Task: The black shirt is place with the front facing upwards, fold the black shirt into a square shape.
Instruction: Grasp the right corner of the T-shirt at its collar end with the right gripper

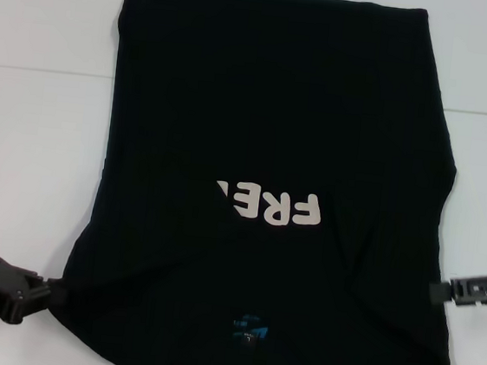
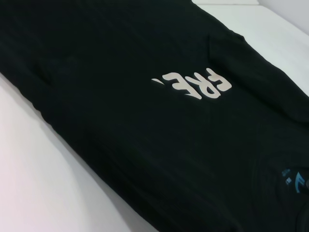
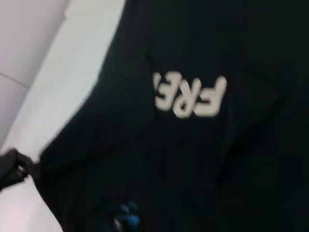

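At near corners of black shirt (image 1: 267, 124): left tool (image 1: 40, 290), right tool (image 1: 441, 292); left closed on cloth, right grip state indiscernible; lettering half hidden.

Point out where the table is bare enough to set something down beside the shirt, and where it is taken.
Bare white table lies along the black shirt's left edge, beyond the left gripper. A narrower bare strip lies along its right edge, beyond the right gripper. The middle is covered by cloth, and both near corners are crowded by the grippers.

Bright, even light; the white table (image 1: 27, 168) nearly washes out. Right wrist view is motion-blurred, the others sharp.
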### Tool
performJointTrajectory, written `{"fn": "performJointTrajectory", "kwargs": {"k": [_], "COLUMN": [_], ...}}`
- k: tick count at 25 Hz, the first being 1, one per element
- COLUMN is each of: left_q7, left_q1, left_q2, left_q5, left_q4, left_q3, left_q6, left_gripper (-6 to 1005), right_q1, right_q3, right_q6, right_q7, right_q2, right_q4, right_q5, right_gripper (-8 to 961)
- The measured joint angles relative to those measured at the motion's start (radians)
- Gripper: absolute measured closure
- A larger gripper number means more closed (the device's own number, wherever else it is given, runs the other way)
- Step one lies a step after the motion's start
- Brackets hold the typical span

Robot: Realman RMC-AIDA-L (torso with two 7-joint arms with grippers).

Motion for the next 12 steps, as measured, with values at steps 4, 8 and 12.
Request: {"fn": "performJointTrajectory", "kwargs": {"k": [4, 8, 12], "left_q7": [0.001, 0.001, 0.0], "left_q1": [0.0, -0.001, -0.005], "left_q2": [-0.002, -0.002, 0.001], "left_q5": [0.0, -0.001, -0.001], "left_q4": [-0.002, -0.003, -0.006], "left_q3": [0.0, 0.0, 0.0], "left_q6": [0.0, 0.001, 0.001], "left_gripper": [974, 974, 974], "right_q1": [0.004, 0.005, 0.008], "right_q3": [-0.007, -0.033, -0.078], "right_q6": [-0.001, -0.002, -0.014], "right_q7": [0.005, 0.011, 0.034], "right_q2": [0.009, 0.014, 0.023], "right_q4": [0.0, 0.0, -0.028], "right_q5": [-0.062, -0.089, -0.095], "right_gripper": [80, 99, 96]}}
